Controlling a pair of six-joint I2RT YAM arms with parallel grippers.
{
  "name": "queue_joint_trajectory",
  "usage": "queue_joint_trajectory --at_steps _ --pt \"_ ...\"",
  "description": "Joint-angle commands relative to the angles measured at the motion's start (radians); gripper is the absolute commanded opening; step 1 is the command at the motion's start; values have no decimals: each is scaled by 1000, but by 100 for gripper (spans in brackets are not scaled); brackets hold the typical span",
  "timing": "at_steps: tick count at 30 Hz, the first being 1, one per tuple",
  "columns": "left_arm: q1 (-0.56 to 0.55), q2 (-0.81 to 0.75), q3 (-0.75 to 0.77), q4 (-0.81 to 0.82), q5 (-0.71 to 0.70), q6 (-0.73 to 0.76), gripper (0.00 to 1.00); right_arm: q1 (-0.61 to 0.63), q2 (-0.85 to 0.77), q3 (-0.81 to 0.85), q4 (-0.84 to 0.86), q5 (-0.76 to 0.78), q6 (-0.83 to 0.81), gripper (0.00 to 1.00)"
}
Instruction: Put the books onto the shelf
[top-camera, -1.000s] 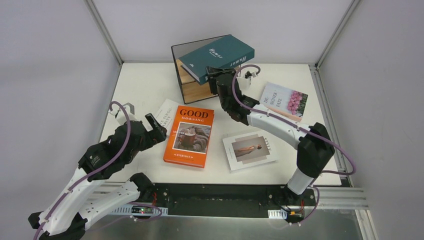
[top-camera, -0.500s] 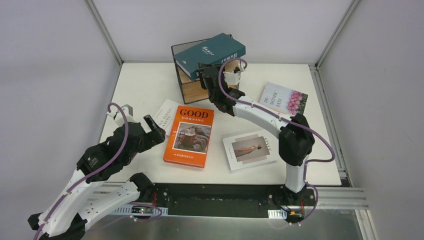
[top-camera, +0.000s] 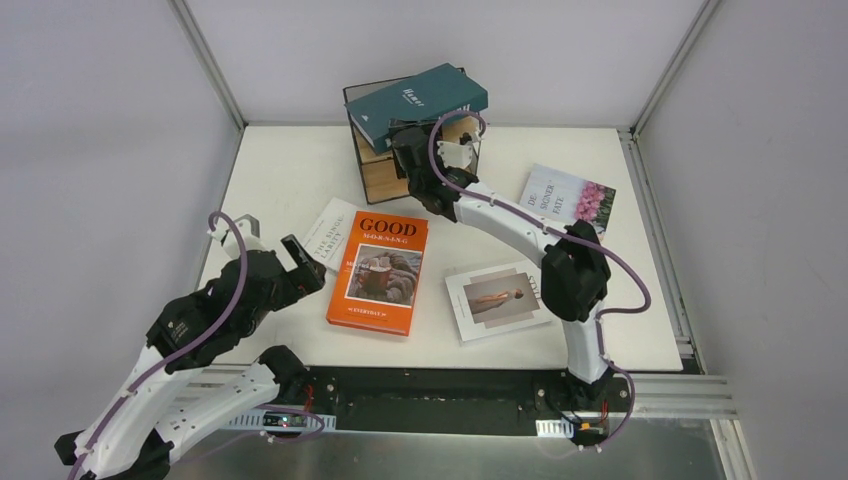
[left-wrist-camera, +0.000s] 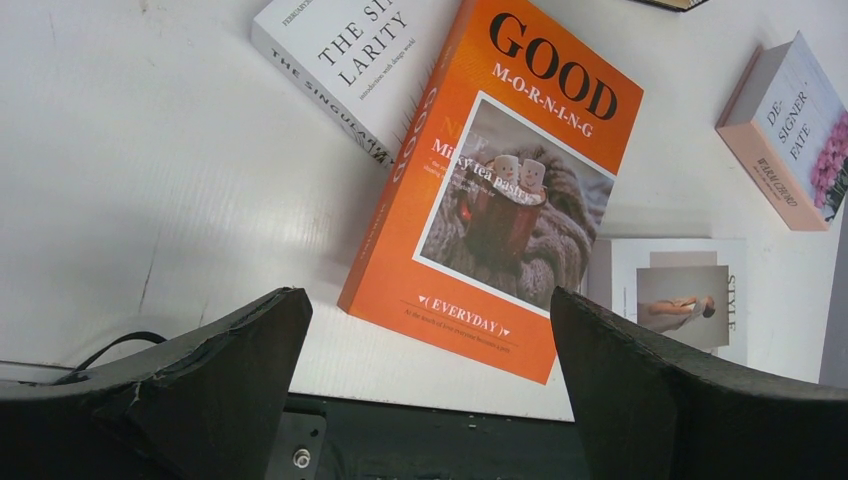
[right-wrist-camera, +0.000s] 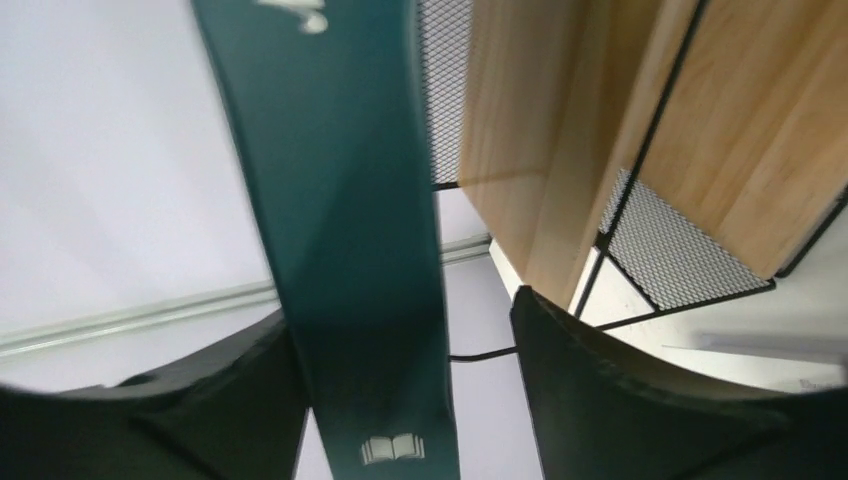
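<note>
Jaws on your right gripper (right-wrist-camera: 405, 310) sit loose around the teal book (top-camera: 418, 100) atop the shelf (top-camera: 385, 178), gap on one side. Your left gripper (left-wrist-camera: 425, 300): jaws wide apart.

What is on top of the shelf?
A teal book rests there, askew and overhanging the shelf. It covers the top board, so anything under it cannot be seen.

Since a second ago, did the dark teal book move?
Yes. The teal book shifted left over the shelf, so less of it sticks out past the shelf's right side.
</note>
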Motion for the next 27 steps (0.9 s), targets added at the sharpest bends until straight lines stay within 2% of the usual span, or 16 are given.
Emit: queue_joint_trajectory --at_steps 1,4,6,11,16,20,27 --pt "9 -7 -6 -26 -2 -16 98 -20 15 -31 -121 -32 68 81" --pt "9 -3 -17 -24 2 -17 98 -22 -31 -100 -110 -61 60 96" --pt "9 6 -22 -24 3 -18 98 -26 -64 -166 -85 -103 49 99" --pt "9 41 -24 -22 4 -21 99 -44 -143 -263 -44 -171 -4 99" --pt "10 53 -30 -8 7 -22 99 -72 -230 -402 80 -199 -79 96" --pt "9 57 -32 0 7 -20 99 -125 -254 -455 170 -311 -131 91" --pt "9 67 -36 12 9 -22 99 -174 -273 -516 324 -460 -307 91"
